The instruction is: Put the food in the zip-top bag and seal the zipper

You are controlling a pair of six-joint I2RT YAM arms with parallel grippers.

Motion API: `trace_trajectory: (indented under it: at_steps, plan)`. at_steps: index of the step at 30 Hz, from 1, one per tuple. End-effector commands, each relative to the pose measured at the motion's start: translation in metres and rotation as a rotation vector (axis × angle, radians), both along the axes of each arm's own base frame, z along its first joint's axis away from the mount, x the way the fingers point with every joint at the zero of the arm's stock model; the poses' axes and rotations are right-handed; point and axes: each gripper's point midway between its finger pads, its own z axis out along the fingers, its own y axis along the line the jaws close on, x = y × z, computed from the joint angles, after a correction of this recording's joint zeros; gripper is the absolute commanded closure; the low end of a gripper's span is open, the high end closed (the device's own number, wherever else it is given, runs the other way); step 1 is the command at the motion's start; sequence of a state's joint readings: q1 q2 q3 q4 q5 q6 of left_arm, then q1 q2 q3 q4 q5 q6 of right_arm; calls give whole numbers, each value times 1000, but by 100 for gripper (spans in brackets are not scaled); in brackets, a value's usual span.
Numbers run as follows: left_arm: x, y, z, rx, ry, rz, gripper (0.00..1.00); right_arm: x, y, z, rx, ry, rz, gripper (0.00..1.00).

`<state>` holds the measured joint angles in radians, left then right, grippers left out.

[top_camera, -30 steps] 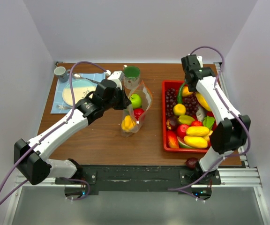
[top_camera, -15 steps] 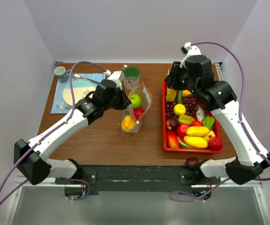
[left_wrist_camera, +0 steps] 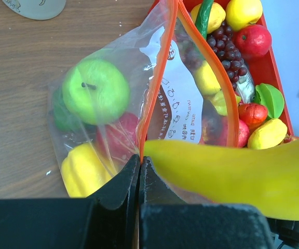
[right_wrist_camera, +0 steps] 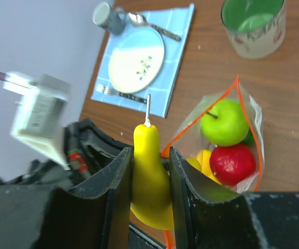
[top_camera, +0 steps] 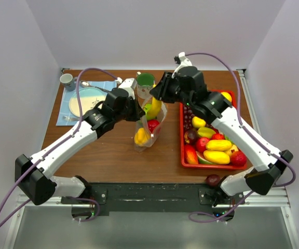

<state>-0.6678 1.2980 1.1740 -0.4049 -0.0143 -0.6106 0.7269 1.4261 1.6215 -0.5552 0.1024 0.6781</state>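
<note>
The zip-top bag (top_camera: 150, 122) stands open mid-table, holding a green apple (left_wrist_camera: 95, 91), a red fruit (right_wrist_camera: 232, 163) and a yellow fruit (left_wrist_camera: 83, 170). My left gripper (top_camera: 135, 110) is shut on the orange-red zipper (left_wrist_camera: 157, 91) at the bag's left mouth edge (left_wrist_camera: 139, 160). My right gripper (top_camera: 157, 96) is shut on a yellow banana (right_wrist_camera: 150, 176), holding it just above the open mouth, next to the left gripper; it also shows in the left wrist view (left_wrist_camera: 243, 171) and from above (top_camera: 154, 107). More food lies in the red tray (top_camera: 182, 155).
A green-lined cup (top_camera: 145, 83) stands just behind the bag. A blue mat with a plate (top_camera: 87, 101), cutlery and a small mug (top_camera: 67, 80) lies at the back left. A dark purple fruit (top_camera: 212, 180) lies off the tray at the table's front edge.
My right arm has swung left from the tray, carrying the yellow banana to a spot over the bag's mouth. The left arm and the bag have not moved.
</note>
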Motion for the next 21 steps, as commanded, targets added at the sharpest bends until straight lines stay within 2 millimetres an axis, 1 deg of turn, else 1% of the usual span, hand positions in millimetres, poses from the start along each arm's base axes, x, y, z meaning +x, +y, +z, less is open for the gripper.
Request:
trace_trajectory:
  at_steps: [1,2,3,6,8,13,16,21]
  plan:
    - [5,2,31,-64,-67,25,100,1,2,0,43,7,-45,100]
    - [5,2,31,-65,-68,25,100,1,-1,-5,35,17,-59,100]
    - [5,2,33,-67,-70,24,100,1,-2,-16,19,38,-68,100]
    - [5,2,34,-71,-73,25,100,-2,0,-35,12,91,-70,100]
    - [5,2,35,-73,-73,26,100,-4,4,-44,20,124,-56,100]
    - [4,2,36,-76,-75,25,100,-7,8,-70,6,200,-59,100]
    - [5,3,34,-70,-72,29,100,-7,11,-75,15,216,-56,99]
    - [5,3,35,-72,-76,30,100,-8,14,-90,-13,260,-46,95]
